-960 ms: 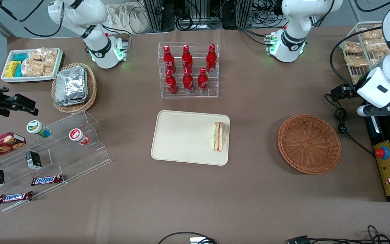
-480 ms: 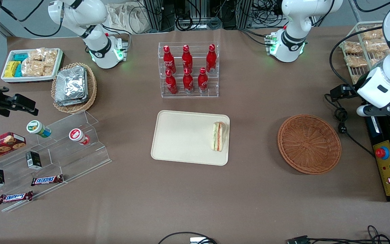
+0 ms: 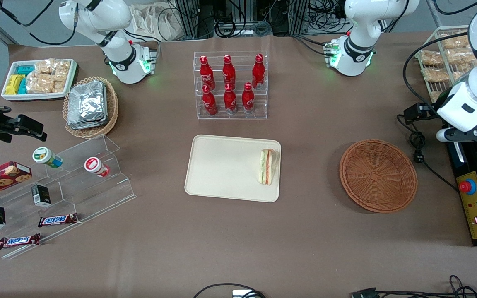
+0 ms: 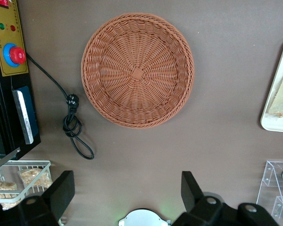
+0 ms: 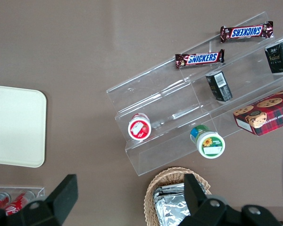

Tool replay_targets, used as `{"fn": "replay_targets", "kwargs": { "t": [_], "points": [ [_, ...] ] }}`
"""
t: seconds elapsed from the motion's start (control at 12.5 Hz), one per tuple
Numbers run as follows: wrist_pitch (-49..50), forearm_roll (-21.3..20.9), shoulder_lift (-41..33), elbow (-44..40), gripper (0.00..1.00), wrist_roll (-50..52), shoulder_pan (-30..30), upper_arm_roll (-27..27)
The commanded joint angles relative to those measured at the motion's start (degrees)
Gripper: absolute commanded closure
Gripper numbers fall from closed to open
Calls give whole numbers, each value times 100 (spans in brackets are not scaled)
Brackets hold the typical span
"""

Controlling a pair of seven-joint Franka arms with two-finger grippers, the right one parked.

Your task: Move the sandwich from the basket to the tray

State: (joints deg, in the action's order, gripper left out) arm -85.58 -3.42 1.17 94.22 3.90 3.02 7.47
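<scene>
Sweeping the front view from the parked arm's end, I read two SNICKERS bars (image 3: 58,219) on the clear stepped stand (image 3: 93,182), with a red cookie box (image 3: 1,175) beside them; the small dark cartons' print is too fine to read. The red bottles (image 3: 230,85) in the middle rack look like cola, but I can't make out the script. The sandwich (image 3: 266,167) already lies on the tray (image 3: 222,165), at the edge nearest the basket (image 3: 378,176), its long axis running toward the camera. The basket holds nothing. My gripper (image 4: 127,193) hangs high above the table toward the working arm's end, fingers spread wide and holding nothing; the sandwich lies well away from it, past the basket toward the table's middle. I judge the placement done, with no further grasp needed.
</scene>
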Motion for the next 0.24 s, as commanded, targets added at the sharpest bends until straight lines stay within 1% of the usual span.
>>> {"fn": "replay_targets", "kwargs": {
  "t": [0.0, 0.16],
  "points": [
    [-56, 69, -90, 79, 0, -100, 41, -35],
    [-64, 69, -81, 79, 0, -100, 33, -27]
  ]
}}
